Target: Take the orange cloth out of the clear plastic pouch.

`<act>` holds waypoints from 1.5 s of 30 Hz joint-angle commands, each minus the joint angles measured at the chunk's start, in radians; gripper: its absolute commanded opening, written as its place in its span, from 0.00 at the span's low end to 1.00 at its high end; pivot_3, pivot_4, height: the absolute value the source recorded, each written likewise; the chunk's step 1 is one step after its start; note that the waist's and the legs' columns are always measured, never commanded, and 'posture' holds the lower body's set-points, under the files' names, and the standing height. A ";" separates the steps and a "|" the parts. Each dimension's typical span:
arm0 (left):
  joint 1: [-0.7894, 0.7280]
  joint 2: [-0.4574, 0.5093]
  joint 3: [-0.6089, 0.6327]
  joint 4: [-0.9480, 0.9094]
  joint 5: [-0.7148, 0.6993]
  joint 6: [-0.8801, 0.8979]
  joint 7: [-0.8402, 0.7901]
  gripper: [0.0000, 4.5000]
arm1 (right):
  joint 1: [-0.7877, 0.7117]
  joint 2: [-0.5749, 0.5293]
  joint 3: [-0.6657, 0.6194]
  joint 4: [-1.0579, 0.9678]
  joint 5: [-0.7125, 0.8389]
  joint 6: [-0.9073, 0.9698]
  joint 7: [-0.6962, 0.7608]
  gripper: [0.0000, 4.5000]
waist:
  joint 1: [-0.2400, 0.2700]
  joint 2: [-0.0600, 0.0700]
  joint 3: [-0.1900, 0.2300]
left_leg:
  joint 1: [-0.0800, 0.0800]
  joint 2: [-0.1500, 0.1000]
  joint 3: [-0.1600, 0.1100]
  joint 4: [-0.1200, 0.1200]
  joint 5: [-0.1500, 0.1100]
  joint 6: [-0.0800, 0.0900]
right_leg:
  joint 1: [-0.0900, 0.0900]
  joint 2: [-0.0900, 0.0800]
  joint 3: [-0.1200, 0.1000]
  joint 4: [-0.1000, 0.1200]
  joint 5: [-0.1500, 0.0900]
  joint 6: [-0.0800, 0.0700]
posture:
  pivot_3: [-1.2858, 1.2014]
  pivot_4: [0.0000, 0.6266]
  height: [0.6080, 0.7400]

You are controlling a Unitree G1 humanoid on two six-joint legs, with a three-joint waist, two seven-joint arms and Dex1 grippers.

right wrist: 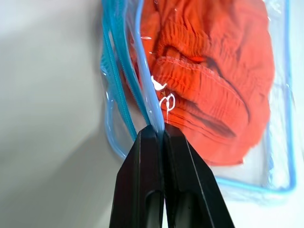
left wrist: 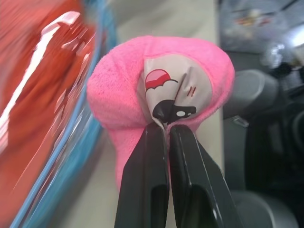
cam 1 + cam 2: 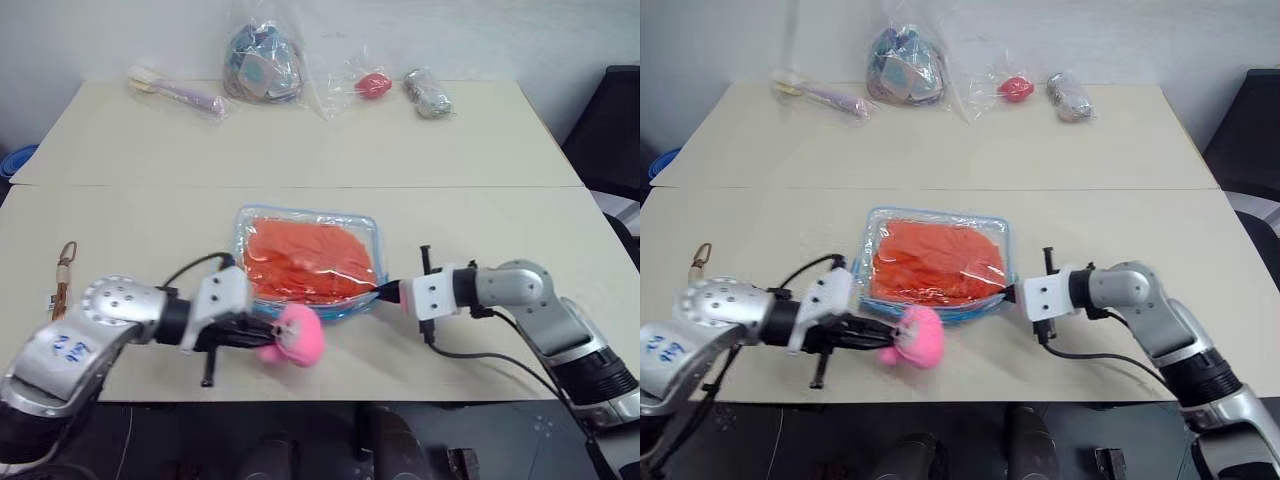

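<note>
Orange cloth [image 3: 305,260] is lying sealed inside the clear plastic pouch [image 3: 243,225] while the right gripper [image 1: 159,130] is pinching its blue trim and the left gripper [image 2: 166,127] is clamping the pink plush toy [image 3: 298,335] beside it, risking the thin trim slipping free.

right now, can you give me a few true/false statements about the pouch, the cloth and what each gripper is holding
1. The orange cloth lies inside the clear plastic pouch. True.
2. The left gripper is open and holds nothing. False: it is shut on the pink plush toy.
3. The right gripper is shut on the pouch's light-blue trimmed edge. True.
4. The pink plush toy is sealed inside the pouch. False: it sits outside, beside the pouch's near edge.
5. The pouch stands at the far edge of the table among the bags. False: it lies flat near the front, between the two grippers.
</note>
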 commanded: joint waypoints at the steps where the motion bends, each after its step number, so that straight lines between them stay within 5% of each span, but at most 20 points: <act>1: 0.092 0.063 0.151 0.060 0.024 -0.056 -0.045 0.02 | -0.019 -0.068 -0.085 0.078 0.011 -0.088 0.013 0.01 | 0.000 0.000 0.000 | 0.000 0.000 0.000 0.000 0.000 0.000 | 0.000 0.000 0.000 0.000 0.000 0.000 | 0.52 0.24 1.00; 7: 0.222 0.095 0.306 0.174 0.066 -0.140 -0.077 0.02 | -0.040 -0.112 -0.114 0.207 0.013 -0.196 0.025 0.01 | -0.001 0.000 0.000 | 0.000 0.001 0.001 -0.001 0.000 0.000 | 0.000 0.000 -0.001 -0.001 0.000 -0.001 | 0.52 0.24 1.00; 14: 0.153 0.029 0.242 0.223 0.073 -0.181 0.002 0.02 | -0.057 -0.078 -0.093 0.218 0.029 -0.210 0.040 0.01 | 0.000 0.001 0.000 | 0.000 0.005 0.002 -0.001 0.000 0.000 | 0.000 0.000 -0.001 0.000 0.000 0.000 | 0.52 0.24 1.00; 18: 0.136 -0.003 0.186 0.197 0.072 -0.172 0.022 0.02 | -0.050 -0.068 -0.087 0.180 0.071 -0.135 0.084 0.21 | -0.001 0.001 0.001 | 0.000 0.005 0.002 -0.001 0.000 0.000 | 0.000 0.000 -0.001 0.000 0.000 0.000 | 0.52 0.24 1.00; 21: 0.121 -0.016 0.180 0.191 0.061 -0.147 0.049 0.17 | -0.033 -0.071 -0.092 0.140 0.092 -0.099 0.105 0.44 | 0.000 0.001 0.001 | 0.000 0.005 0.002 -0.001 0.000 0.000 | -0.001 0.000 -0.001 0.000 0.000 0.000 | 0.52 0.24 1.00; 28: 0.211 0.016 0.298 0.145 0.048 -0.179 -0.004 0.68 | 0.055 -0.094 -0.171 -0.017 0.203 0.086 0.097 0.99 | 0.000 0.001 0.001 | 0.000 0.006 0.002 -0.001 0.000 0.000 | -0.001 0.000 -0.001 0.000 0.000 0.000 | 0.52 0.24 1.00; 31: 0.238 0.064 0.410 0.179 0.044 -0.208 -0.072 0.87 | 0.118 -0.111 -0.247 -0.158 0.327 0.283 0.083 1.00 | 0.003 0.001 0.001 | -0.002 0.007 0.002 -0.001 0.000 0.000 | -0.002 0.000 -0.002 0.000 0.000 -0.001 | 0.52 0.24 1.00; 35: 0.157 0.121 0.444 0.170 -0.056 -0.143 -0.129 0.87 | 0.175 -0.124 -0.313 -0.281 0.421 0.433 0.071 1.00 | 0.009 0.001 0.001 | 0.000 0.006 0.001 0.000 0.000 0.000 | 0.000 0.000 -0.002 0.000 0.000 -0.001 | 0.52 0.24 1.00; 40: -0.118 0.097 0.158 0.077 -0.006 -0.145 -0.031 0.87 | 0.191 -0.107 -0.333 -0.366 0.465 0.535 0.033 1.00 | 0.014 0.001 0.001 | 0.000 0.004 0.000 -0.001 0.000 0.000 | 0.000 -0.001 -0.001 0.000 0.000 0.000 | 0.52 0.24 1.00; 45: -0.278 -0.011 -0.236 0.086 0.352 -0.340 0.048 0.87 | 0.194 -0.088 -0.319 -0.423 0.468 0.573 0.011 1.00 | 0.013 0.002 0.000 | -0.001 -0.001 0.003 -0.001 0.000 0.000 | 0.000 0.000 -0.001 0.001 0.000 0.000 | 0.52 0.24 1.00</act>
